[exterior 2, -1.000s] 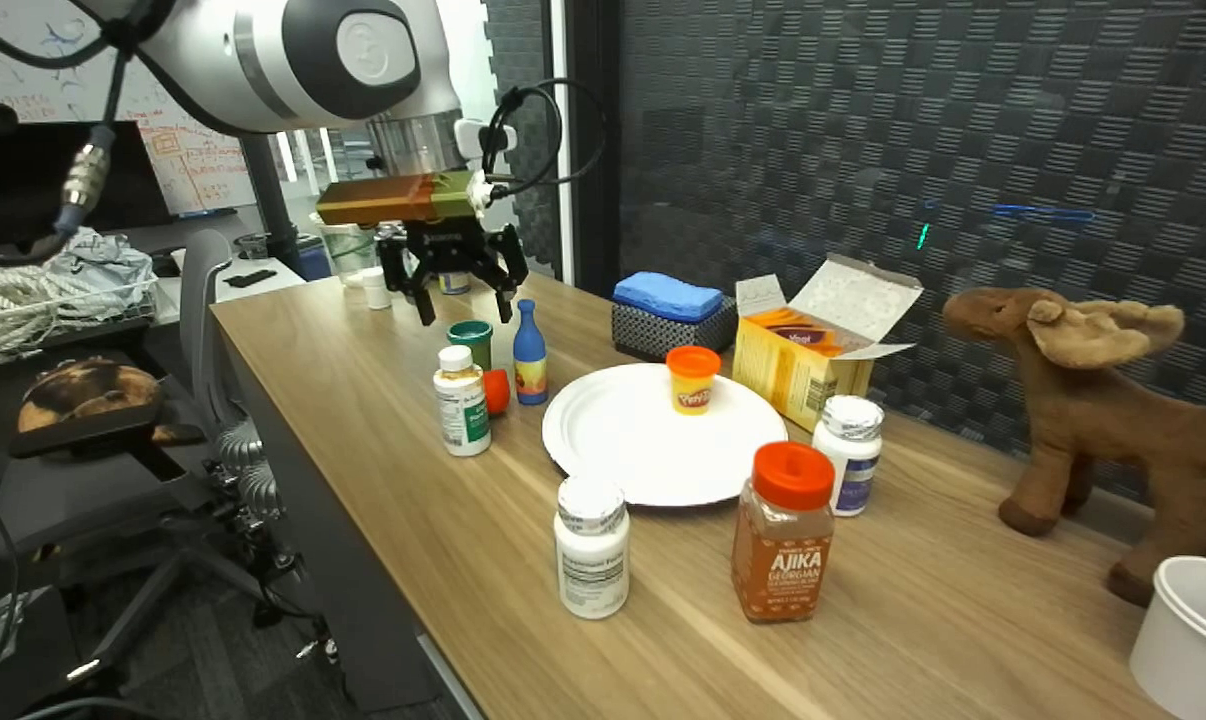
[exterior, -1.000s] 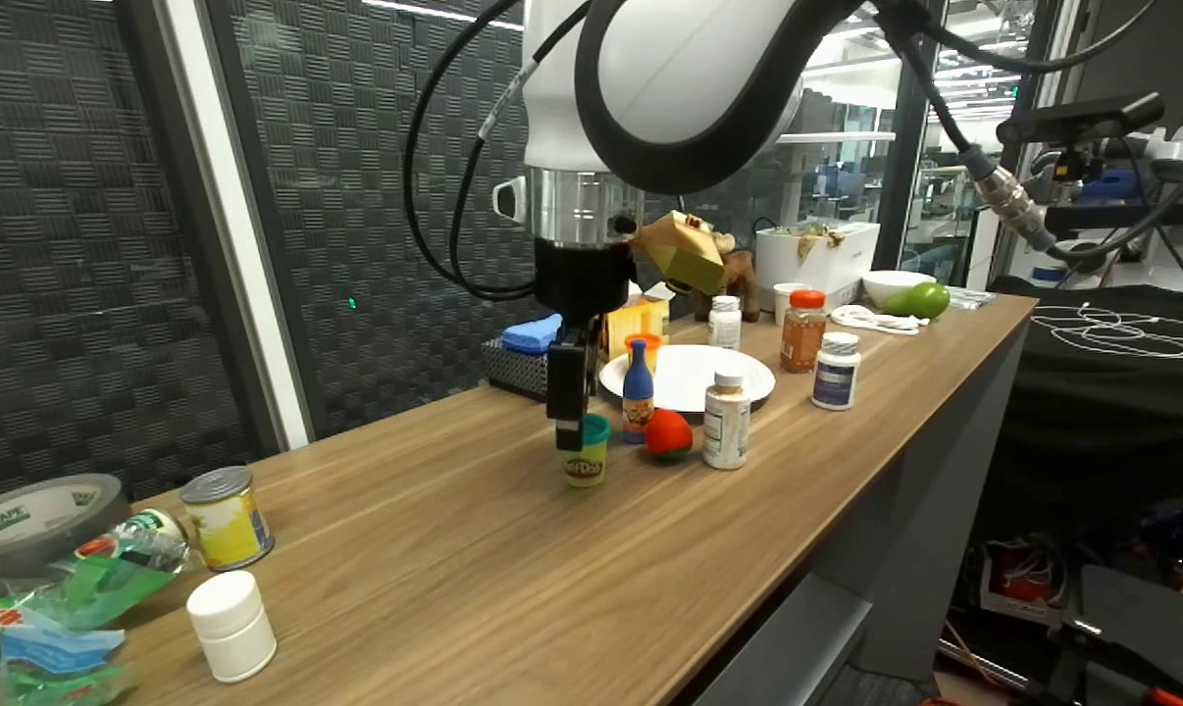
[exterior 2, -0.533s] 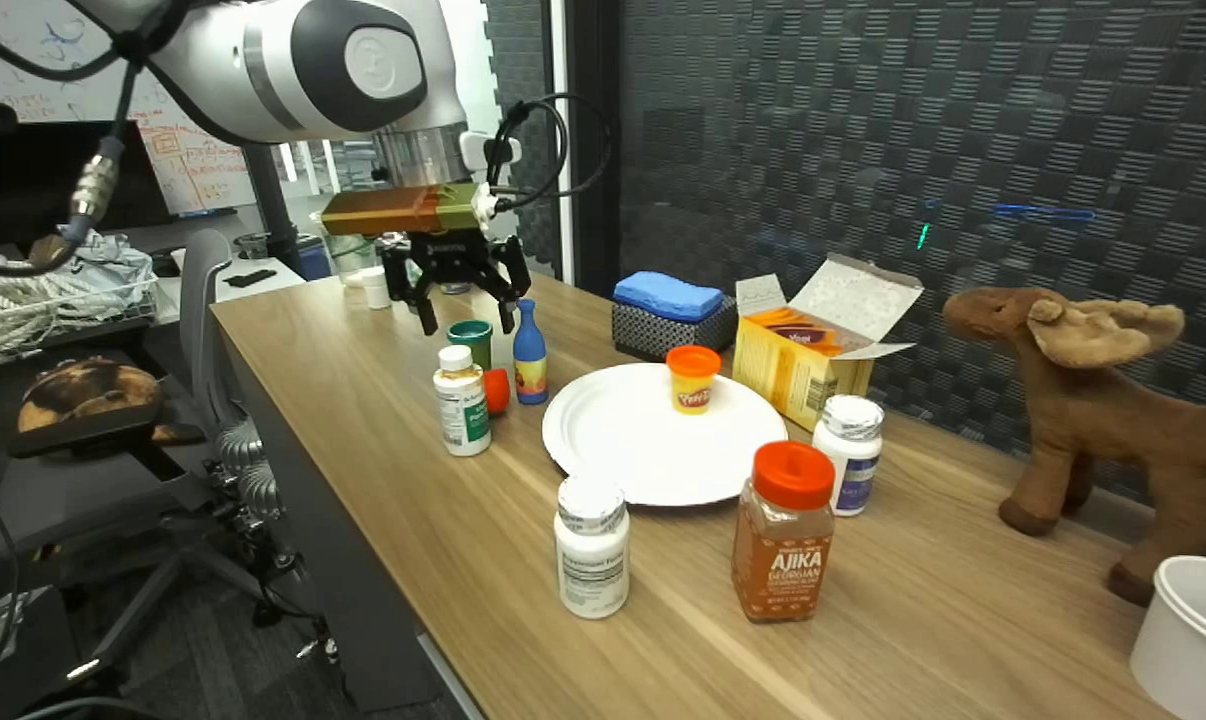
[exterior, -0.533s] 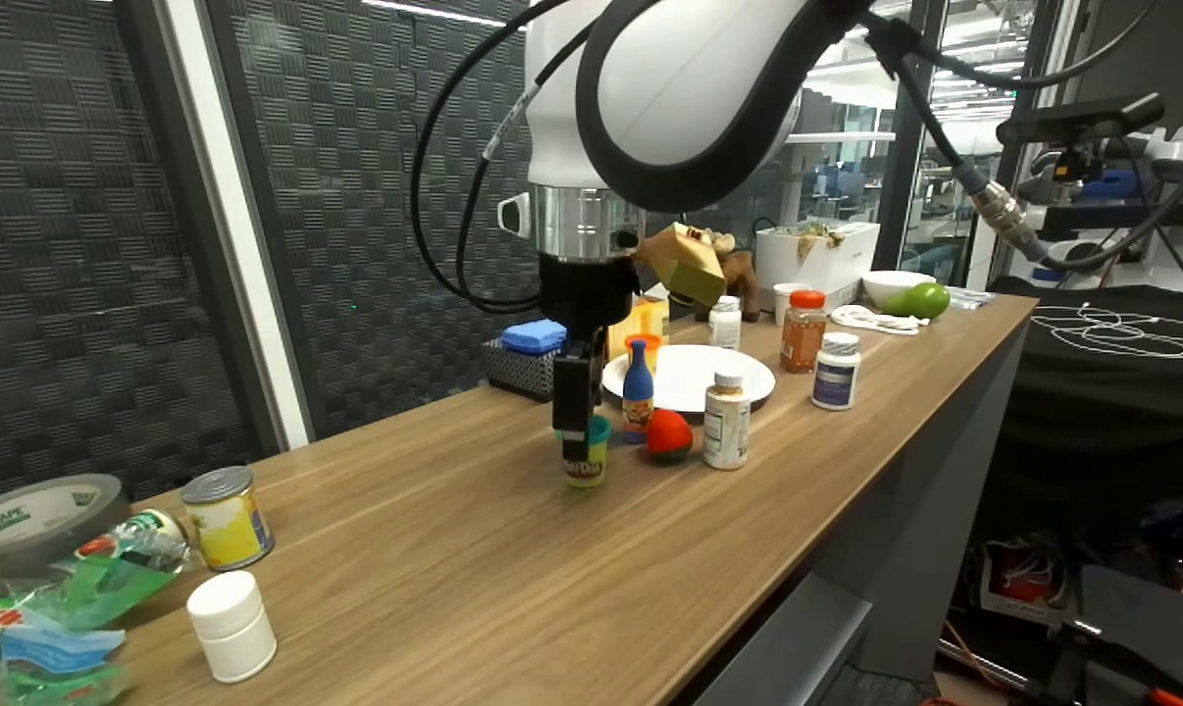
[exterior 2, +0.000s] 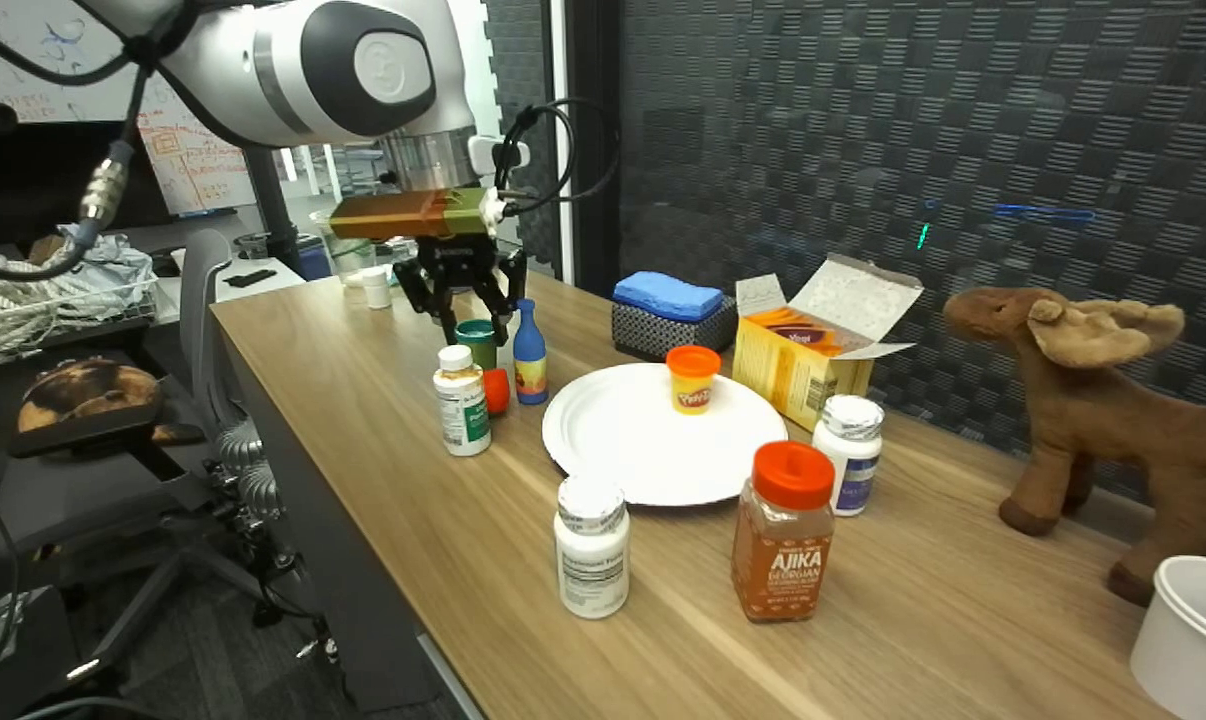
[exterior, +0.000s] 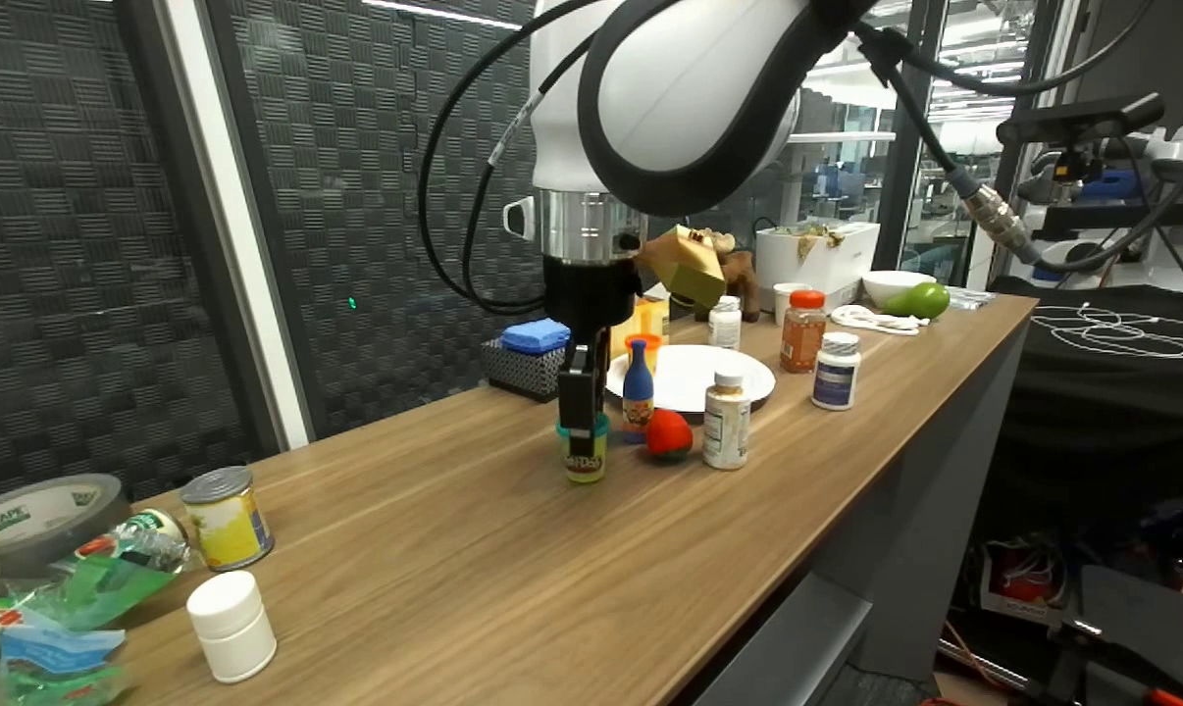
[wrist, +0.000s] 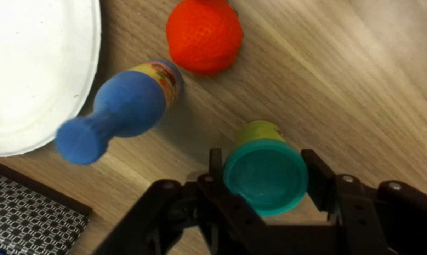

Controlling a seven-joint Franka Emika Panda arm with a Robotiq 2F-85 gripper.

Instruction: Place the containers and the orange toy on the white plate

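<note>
The teal-lidded yellow-green container point(wrist: 266, 177) stands between the fingers of my gripper point(wrist: 261, 152). Both fingers sit against its lid in the wrist view. In an exterior view one finger covers much of this container point(exterior: 584, 473). Beside it is the round red-orange toy point(wrist: 204, 37), lying on the table. The white plate point(exterior 2: 643, 460) bears an orange-lidded yellow container point(exterior 2: 693, 385). White bottles stand around the plate: one with a green label point(exterior 2: 461, 410), one at the front point(exterior 2: 592, 560), and one with a bluish label point(exterior 2: 849, 465).
A blue toy bottle point(wrist: 128, 102) stands upright between the gripper and the plate. Near the plate are a red-capped spice jar point(exterior 2: 783, 550), an open yellow box point(exterior 2: 803, 370) and a dark patterned box with a blue sponge point(exterior 2: 668, 295). A can point(exterior: 227, 520) stands farther off.
The gripper has come down and its fingers have drawn together onto the teal-lidded container. That container has shifted slightly. The toy, plate and bottles have stayed put.
</note>
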